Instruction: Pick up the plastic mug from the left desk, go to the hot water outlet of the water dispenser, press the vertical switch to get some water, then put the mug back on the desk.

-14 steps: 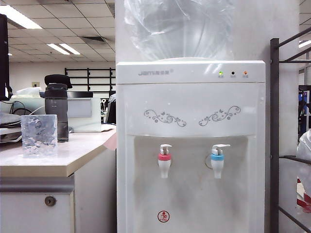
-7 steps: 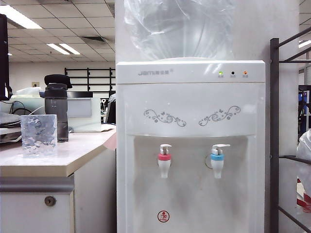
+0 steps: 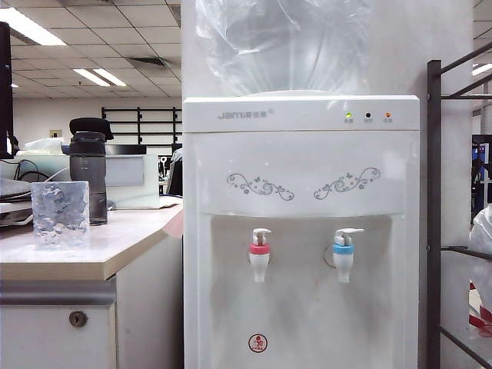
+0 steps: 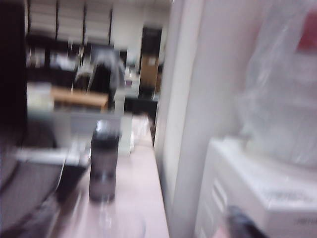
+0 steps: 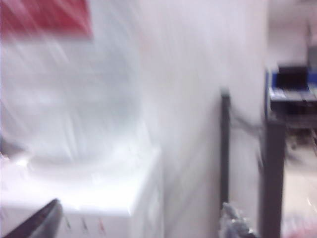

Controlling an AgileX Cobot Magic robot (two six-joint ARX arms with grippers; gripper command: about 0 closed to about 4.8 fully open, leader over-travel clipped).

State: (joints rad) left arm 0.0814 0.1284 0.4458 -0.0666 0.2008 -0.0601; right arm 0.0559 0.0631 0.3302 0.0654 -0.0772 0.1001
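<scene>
Item: plastic mug (image 3: 61,214), clear with a rippled wall, upright on the cream counter (image 3: 115,250) at about 9 o'clock in the exterior view, just in front of a dark grey bottle (image 3: 89,173) with a black cap; handle not discernible here. Likely light, fairly stiff, smooth and somewhat slippery; judged best taken across the body at mid-height, or by the handle if it can be reached, with a moderate squeeze so the thin wall does not flex. Water dispenser (image 3: 301,231): white cabinet at centre, hot water outlet (image 3: 260,260) with red collar at about 6 o'clock, its vertical switch (image 3: 261,234) above; blue-collared tap (image 3: 344,257) beside it, not wanted. Left gripper (image 4: 242,225): only a dark fingertip at the blurred frame edge, near the dispenser top, holding nothing visible; wide open. Right gripper (image 5: 136,220): two dark tips well apart at the blurred frame edge, reading as spread and empty. Task status: mug not yet picked up.
</scene>
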